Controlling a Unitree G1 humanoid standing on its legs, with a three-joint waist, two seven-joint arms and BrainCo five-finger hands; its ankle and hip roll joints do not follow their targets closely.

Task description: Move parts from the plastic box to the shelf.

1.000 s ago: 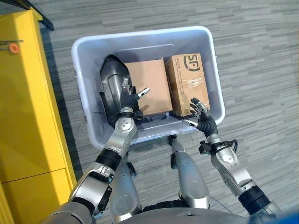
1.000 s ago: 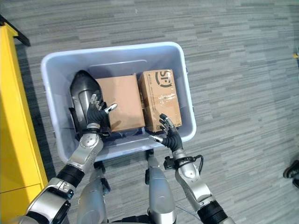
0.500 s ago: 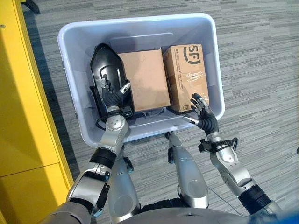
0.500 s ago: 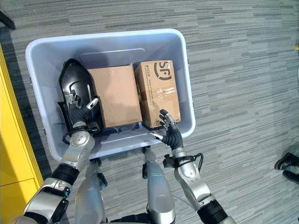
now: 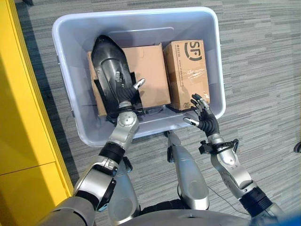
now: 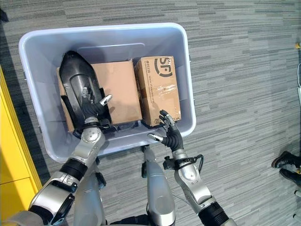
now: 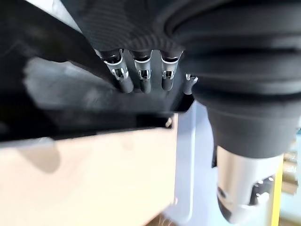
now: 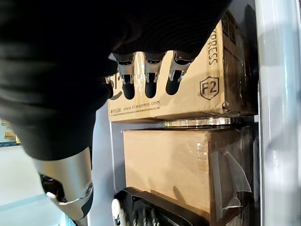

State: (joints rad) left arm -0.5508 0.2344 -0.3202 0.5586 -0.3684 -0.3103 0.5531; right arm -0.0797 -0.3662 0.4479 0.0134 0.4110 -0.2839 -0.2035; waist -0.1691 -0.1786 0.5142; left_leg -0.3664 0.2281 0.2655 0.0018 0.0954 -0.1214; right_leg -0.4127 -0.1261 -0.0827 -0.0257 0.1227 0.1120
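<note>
black part (image 5: 109, 70) at 10 o'clock in plastic box (image 5: 66, 70) | rigid, slick, probably light; I'd grip its narrow edges | left hand (image 5: 123, 92) open on it | right hand (image 5: 203, 118) spread, idle

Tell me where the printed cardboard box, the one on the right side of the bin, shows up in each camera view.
Left eye view: printed cardboard box, right part of the plastic box.
Right eye view: same box, right of the plain cardboard box.
Left wrist view: I can't make it out.
Right wrist view, just past the right hand.
Shared landmark: the plain cardboard box beside it.
</note>
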